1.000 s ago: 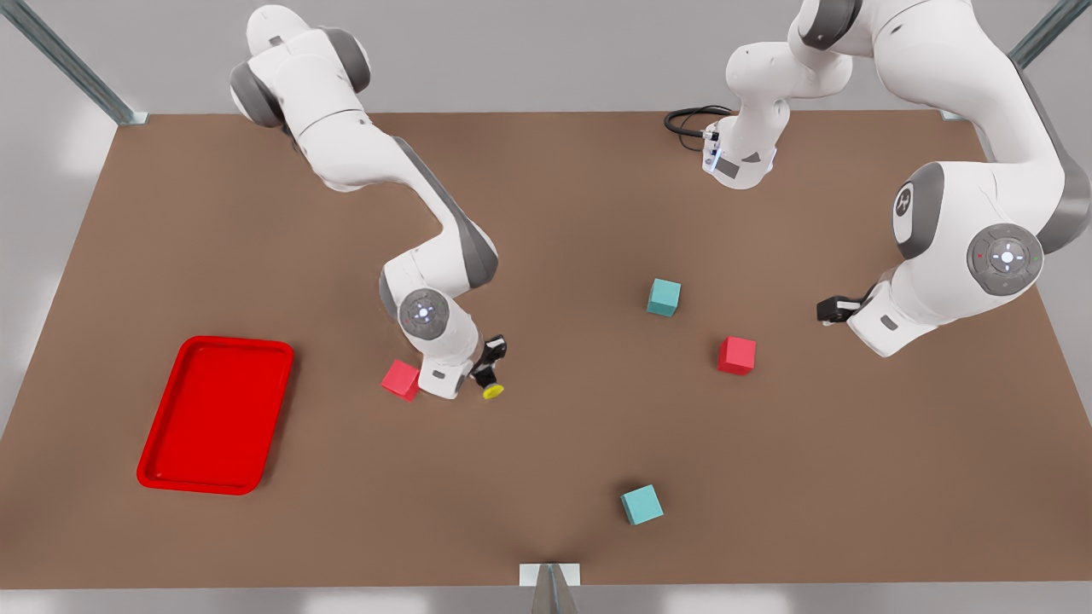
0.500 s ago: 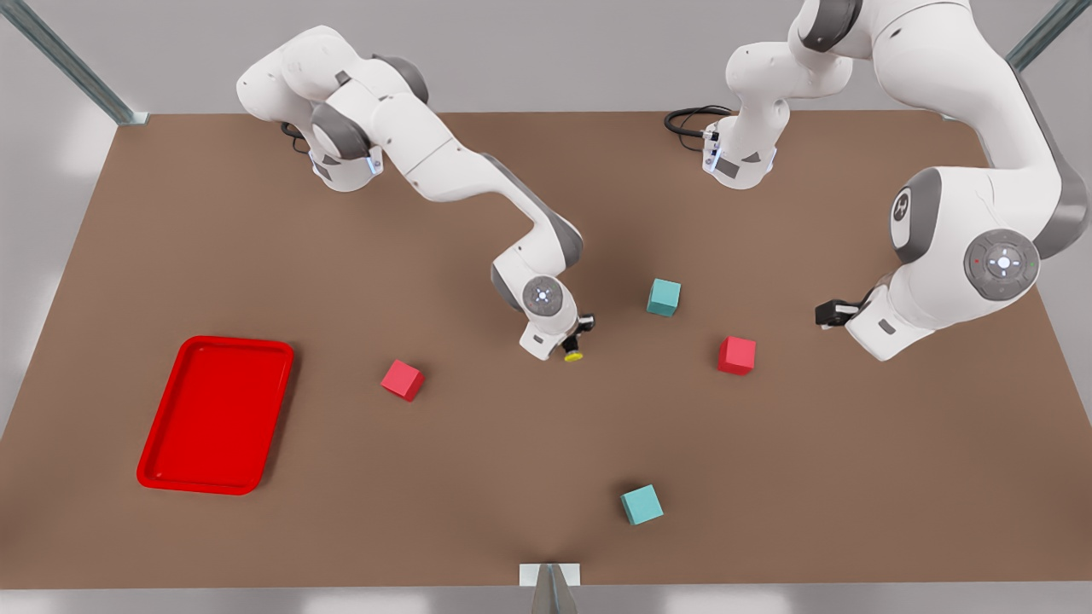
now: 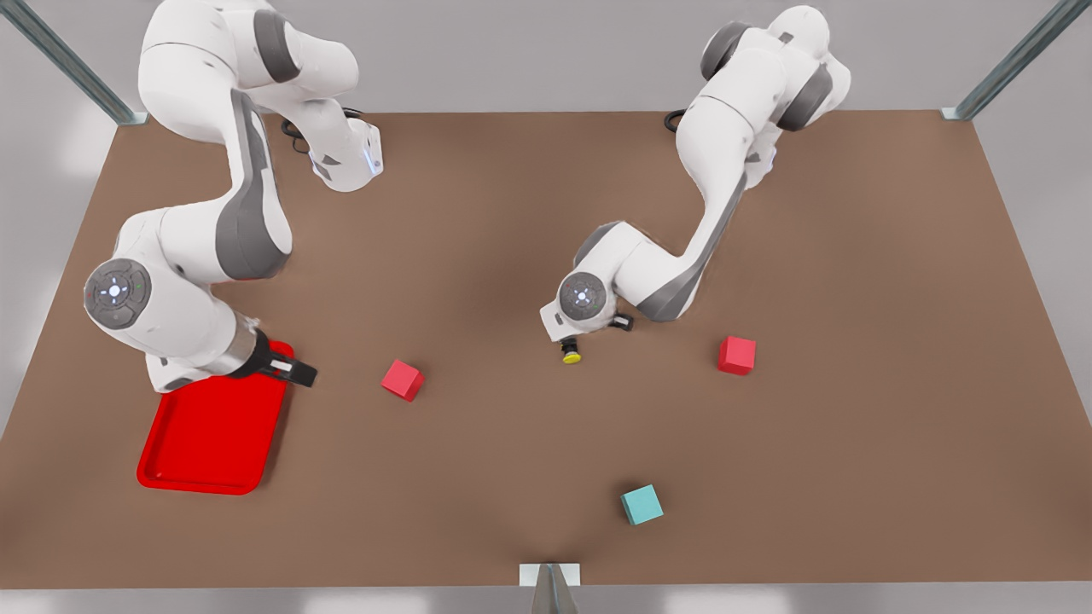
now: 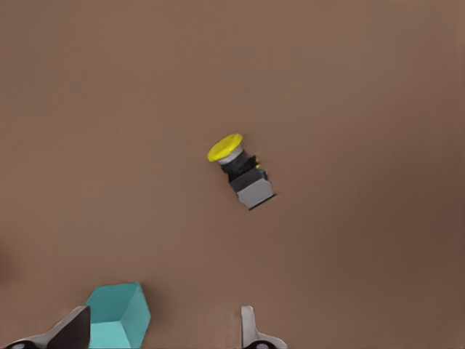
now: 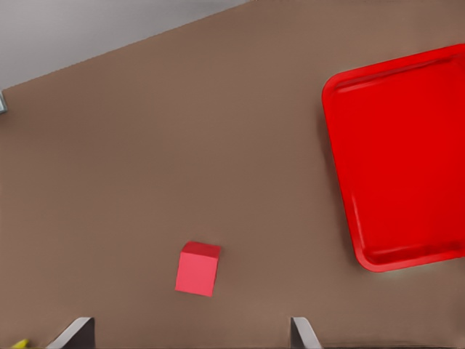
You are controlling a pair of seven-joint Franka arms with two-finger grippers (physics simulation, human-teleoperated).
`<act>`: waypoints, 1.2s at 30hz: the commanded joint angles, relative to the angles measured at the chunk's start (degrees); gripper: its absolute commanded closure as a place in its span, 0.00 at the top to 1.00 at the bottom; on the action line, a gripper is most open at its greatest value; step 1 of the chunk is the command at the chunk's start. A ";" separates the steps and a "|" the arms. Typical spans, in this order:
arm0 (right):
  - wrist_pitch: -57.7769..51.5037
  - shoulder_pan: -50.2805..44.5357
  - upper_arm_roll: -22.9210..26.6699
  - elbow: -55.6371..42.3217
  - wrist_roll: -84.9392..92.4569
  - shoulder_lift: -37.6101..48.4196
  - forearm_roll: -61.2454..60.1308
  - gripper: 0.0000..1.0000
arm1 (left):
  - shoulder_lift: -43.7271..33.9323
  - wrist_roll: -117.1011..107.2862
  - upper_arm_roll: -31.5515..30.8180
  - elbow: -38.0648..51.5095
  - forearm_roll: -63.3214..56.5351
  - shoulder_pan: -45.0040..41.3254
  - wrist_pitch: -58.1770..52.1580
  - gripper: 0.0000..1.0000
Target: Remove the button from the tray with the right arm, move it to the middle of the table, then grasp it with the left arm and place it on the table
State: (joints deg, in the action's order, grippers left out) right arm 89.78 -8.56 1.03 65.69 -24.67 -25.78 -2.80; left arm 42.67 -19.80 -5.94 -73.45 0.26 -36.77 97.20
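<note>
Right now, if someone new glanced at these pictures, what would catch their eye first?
Probably the bright red tray near the front view's left edge of the brown table, with the right arm's pincer open just past its far corner. Next, the tiny yellow-capped button lying mid-table, with the left arm's pincer open above it. Scattered red and teal cubes come after.

A simulated robot test cell, not a lived-in room; a plain brown table (image 3: pixel 546 477) carries two white arms, a red tray (image 3: pixel 213 443) below the right gripper (image 3: pixel 294 372), scattered cubes, bare metal frame posts (image 3: pixel 72 64) and grey featureless walls behind.
</note>
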 commanded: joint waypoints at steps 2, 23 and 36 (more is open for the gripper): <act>-16.02 4.17 -0.33 -2.58 25.20 1.35 5.26 1.00 | 5.05 -75.91 0.13 0.15 2.02 -1.91 25.40 1.00; -26.23 12.61 -0.33 -6.80 34.78 4.16 4.47 1.00 | 4.26 -17.47 0.66 -10.22 -2.37 -1.29 28.39 1.00; -26.41 12.52 -0.24 -6.89 34.51 4.07 4.30 1.00 | 5.23 -17.90 0.75 -12.16 -2.46 -1.20 34.19 1.00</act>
State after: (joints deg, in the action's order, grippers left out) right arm 63.57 3.96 0.78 58.83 5.22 -21.77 1.56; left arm 47.95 -42.09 -5.17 -85.63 -2.09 -38.00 130.14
